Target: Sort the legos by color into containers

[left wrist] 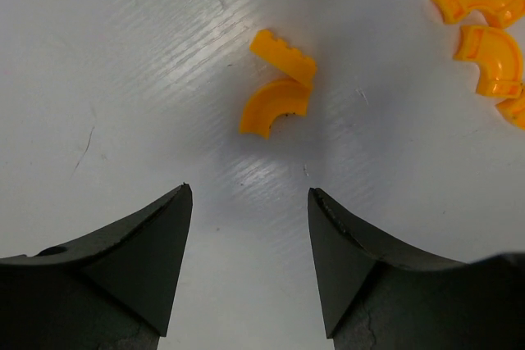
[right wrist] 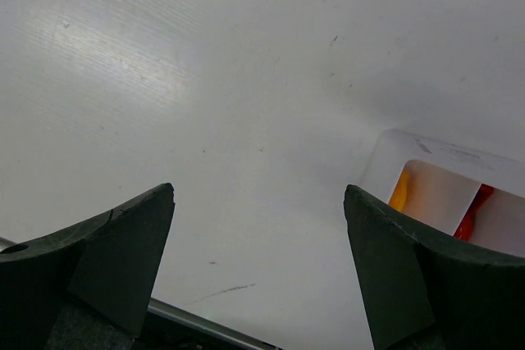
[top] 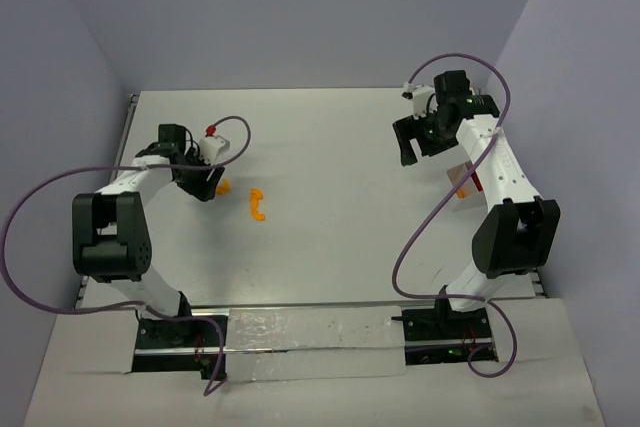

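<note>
the left pincer (left wrist: 250, 194) stands partly apart, gripping nothing. two orange-yellow legos (left wrist: 277, 92) lie touching each other just ahead of its tips, with a further cluster (left wrist: 480, 43) ahead and off to one side. the right pincer (right wrist: 258, 190) gapes wide and empty. a white container (right wrist: 379, 161) sits just beyond one fingertip, holding an orange piece (right wrist: 399, 192) and a red piece (right wrist: 470, 217).

Bare counter (left wrist: 115, 79) lies open before my left tool (left wrist: 249, 189) up to two orange legos (left wrist: 267, 106); a container (right wrist: 381, 157) stands just beside my right tool (right wrist: 258, 190).
</note>
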`<state>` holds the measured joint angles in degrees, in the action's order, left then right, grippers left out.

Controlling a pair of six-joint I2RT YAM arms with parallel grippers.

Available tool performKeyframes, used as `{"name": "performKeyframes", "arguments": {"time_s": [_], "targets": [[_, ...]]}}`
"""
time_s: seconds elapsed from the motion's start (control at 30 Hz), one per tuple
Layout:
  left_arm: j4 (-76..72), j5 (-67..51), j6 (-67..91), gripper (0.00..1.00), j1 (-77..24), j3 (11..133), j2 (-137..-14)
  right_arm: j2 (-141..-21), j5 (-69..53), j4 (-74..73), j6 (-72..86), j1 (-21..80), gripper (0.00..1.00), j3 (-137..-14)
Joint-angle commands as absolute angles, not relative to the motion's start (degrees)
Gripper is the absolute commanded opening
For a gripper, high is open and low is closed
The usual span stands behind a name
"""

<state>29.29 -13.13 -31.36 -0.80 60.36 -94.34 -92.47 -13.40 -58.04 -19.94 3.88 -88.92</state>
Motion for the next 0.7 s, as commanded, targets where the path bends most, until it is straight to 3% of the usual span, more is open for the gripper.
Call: {"name": "performKeyframes", "arguments": {"time_s": [0.0, 0.47, 0.57, 0.67], "targets": [[26.6, -22.8, -42.1, 0.65, 0.8, 61.3, -96.5, -90.4, -15.1, -58.5, -18.9, 3.8, 0.91, -89.6], [23.0, -26.2, -48.6, 0.6, 1.5, 64.0, -104.0, -90.3, -15.5, -58.9, -19.1, 3.8, 0.91, -89.5], [23.4, -26.9, -48.5, 0.54, 1.5, 65.1, -105.4, -90.5, -15.6, -59.0, -19.0, 3.8, 0.91, -89.9], [23.7, -27.2, -49.1, 0.4, 1.5, 65.2, -105.9, -90.5, -15.8, -59.2, -18.9, 3.8, 0.91, -90.3]]}}
